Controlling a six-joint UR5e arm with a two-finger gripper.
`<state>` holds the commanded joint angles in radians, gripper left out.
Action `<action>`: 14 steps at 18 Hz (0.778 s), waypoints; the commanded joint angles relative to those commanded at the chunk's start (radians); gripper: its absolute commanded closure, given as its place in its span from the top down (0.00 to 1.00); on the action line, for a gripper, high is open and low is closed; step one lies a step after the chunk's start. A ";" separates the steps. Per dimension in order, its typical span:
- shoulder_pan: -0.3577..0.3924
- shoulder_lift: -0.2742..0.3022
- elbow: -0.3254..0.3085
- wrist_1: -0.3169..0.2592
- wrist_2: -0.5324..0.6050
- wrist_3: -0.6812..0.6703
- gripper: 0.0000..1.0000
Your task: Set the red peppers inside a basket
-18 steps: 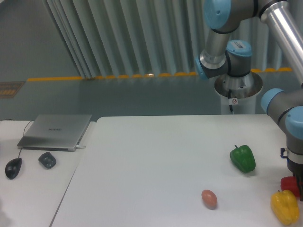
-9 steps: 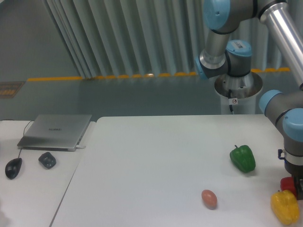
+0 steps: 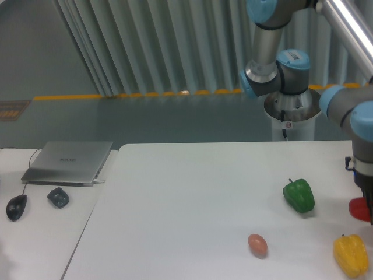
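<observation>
One change vs 0.5 s ago: red pepper (image 3: pixel 361 209) sits higher at the right frame edge, lifted off the surface (image 3: pixel 192 198), well clear of the yellow pepper (image 3: pixel 351 255) it was touching. Arm wrist is up too. Gripper (image 3: pixel 366 201) is cut off by the frame edge; it appears clamped on the red pepper, fingers not clearly visible. Red pepper is glossy, only partly in view. Green pepper (image 3: pixel 299 195) is blocky, shiny, stem up. Yellow pepper is lobed, waxy. Egg-shaped pinkish object (image 3: pixel 257 245) is smooth, matte. Surface is flat white.
</observation>
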<state>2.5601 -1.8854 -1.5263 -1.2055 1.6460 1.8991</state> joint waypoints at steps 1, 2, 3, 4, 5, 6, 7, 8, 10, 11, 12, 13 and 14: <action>0.012 0.018 0.002 -0.025 -0.003 0.009 0.38; 0.031 0.031 0.002 -0.049 -0.003 0.012 0.38; 0.057 0.040 0.002 -0.078 -0.003 0.034 0.38; 0.078 0.051 0.002 -0.094 -0.005 0.060 0.38; 0.115 0.072 -0.003 -0.111 -0.006 0.111 0.40; 0.146 0.074 -0.006 -0.117 -0.014 0.150 0.40; 0.163 0.078 -0.008 -0.123 -0.023 0.169 0.40; 0.189 0.092 -0.011 -0.147 -0.028 0.193 0.40; 0.218 0.109 -0.027 -0.167 -0.028 0.202 0.40; 0.241 0.121 -0.059 -0.169 -0.029 0.204 0.40; 0.253 0.129 -0.072 -0.169 -0.028 0.204 0.40; 0.270 0.132 -0.086 -0.174 -0.028 0.206 0.40; 0.284 0.138 -0.095 -0.181 -0.028 0.216 0.40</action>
<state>2.8439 -1.7473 -1.6213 -1.3866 1.6183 2.1153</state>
